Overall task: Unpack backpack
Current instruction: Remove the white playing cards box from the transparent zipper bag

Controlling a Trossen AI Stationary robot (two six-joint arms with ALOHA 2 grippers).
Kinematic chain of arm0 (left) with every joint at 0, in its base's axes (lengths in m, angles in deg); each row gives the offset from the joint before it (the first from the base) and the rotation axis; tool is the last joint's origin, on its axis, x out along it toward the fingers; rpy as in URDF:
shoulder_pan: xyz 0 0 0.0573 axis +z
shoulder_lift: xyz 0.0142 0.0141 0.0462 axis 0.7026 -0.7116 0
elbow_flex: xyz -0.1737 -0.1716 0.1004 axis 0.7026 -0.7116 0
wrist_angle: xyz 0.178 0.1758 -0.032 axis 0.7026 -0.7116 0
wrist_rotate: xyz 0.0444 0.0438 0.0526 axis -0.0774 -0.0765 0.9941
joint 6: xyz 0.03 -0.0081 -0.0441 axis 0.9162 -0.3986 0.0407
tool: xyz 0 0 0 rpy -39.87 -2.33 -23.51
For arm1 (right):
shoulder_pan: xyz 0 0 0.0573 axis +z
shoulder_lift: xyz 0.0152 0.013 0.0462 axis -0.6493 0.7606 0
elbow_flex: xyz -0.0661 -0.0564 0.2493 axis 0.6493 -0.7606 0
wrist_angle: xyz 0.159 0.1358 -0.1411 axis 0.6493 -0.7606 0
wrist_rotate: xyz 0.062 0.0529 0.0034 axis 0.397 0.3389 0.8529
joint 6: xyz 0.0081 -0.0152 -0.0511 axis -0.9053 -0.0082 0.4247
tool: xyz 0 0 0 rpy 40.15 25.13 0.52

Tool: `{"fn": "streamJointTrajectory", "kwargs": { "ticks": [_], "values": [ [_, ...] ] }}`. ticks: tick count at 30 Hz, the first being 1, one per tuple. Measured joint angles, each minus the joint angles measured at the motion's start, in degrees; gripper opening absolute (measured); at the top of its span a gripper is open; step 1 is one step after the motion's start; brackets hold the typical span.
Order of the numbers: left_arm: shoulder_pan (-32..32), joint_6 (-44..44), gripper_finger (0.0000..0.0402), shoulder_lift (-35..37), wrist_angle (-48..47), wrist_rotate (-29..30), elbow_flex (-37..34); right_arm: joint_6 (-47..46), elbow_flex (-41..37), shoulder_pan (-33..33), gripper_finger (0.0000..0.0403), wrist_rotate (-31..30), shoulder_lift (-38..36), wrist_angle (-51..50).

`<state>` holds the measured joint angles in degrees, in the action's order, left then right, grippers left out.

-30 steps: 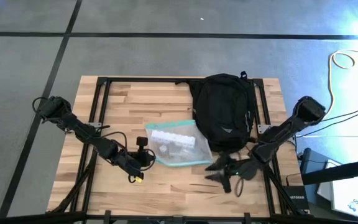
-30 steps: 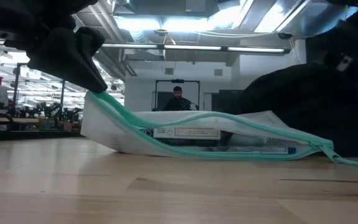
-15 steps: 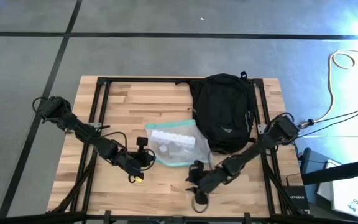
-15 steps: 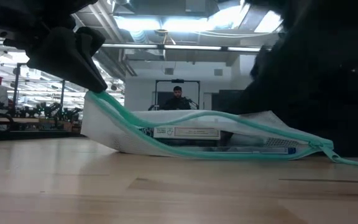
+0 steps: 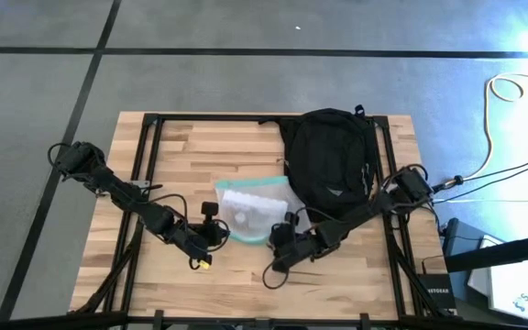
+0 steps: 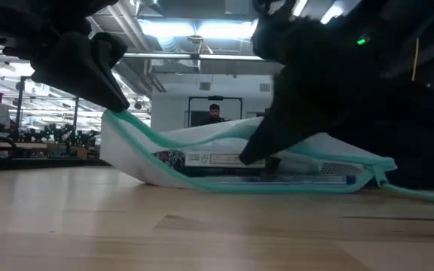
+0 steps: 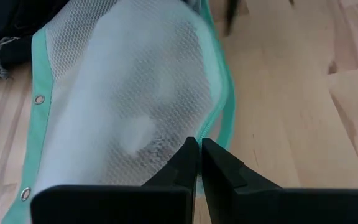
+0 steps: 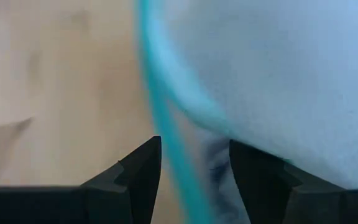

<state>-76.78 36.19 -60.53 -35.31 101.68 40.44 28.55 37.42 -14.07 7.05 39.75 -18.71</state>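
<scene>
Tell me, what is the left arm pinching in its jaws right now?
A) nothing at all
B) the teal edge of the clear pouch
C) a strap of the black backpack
B: the left gripper has its jaws shut on the pouch at its teal zipper edge, apart from the backpack.

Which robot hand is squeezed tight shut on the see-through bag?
The left gripper: jaws pinched on the pouch's teal edge. The right gripper is open.
</scene>
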Motion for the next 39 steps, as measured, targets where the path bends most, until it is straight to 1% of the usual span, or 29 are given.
{"fn": "streamJointTrajectory", "kwargs": {
  "ticks": [3,7,11,14,16,21,23,29,32,36,39],
  "values": [
    [0.0,-0.5,0.0,0.0,0.0,-0.1,0.0,0.8,0.0,0.0,0.0172,-5.0,0.0,0.0],
    [0.0,-0.9,0.0,0.0,0.2,-2.3,0.0,1.2,0.0,0.1,0.0172,-9.3,0.0,-0.1],
    [0.0,-1.1,0.0013,0.0,0.4,-2.4,0.0,1.7,0.0,0.0,0.0172,-12.0,0.0,-0.9],
    [0.0,-0.4,0.0029,0.0,1.5,-2.4,0.0,1.6,0.0,-0.4,0.0172,-12.6,0.0,-1.4],
    [0.0,-0.2,0.0037,0.0,2.0,-2.4,0.0,1.6,0.0,-1.2,0.0172,-12.0,0.0,-1.2],
    [0.0,-0.1,0.0042,0.0,2.8,-2.3,0.0,3.3,0.0,-3.8,0.0172,-4.6,0.0,-0.5],
    [0.0,0.0,0.0042,0.0,2.7,-2.3,0.0,5.5,0.0,-4.5,0.0172,-3.8,0.1,-0.4],
    [0.0,0.6,0.0042,0.0,2.7,-1.9,0.0,17.8,0.0,-4.7,0.0172,-3.6,0.1,2.5],
    [0.1,0.6,0.0042,0.0,2.7,-1.7,0.0,24.9,0.0,-4.7,0.0172,-1.5,0.1,5.2],
    [0.5,0.6,0.0043,0.0,2.7,-1.7,0.0,30.4,0.0,-4.7,0.0172,1.1,0.2,7.3],
    [0.7,0.5,0.0043,0.0,2.7,-1.7,0.0,31.9,0.0,-4.7,0.0172,1.1,0.8,6.6]
  ]
}}
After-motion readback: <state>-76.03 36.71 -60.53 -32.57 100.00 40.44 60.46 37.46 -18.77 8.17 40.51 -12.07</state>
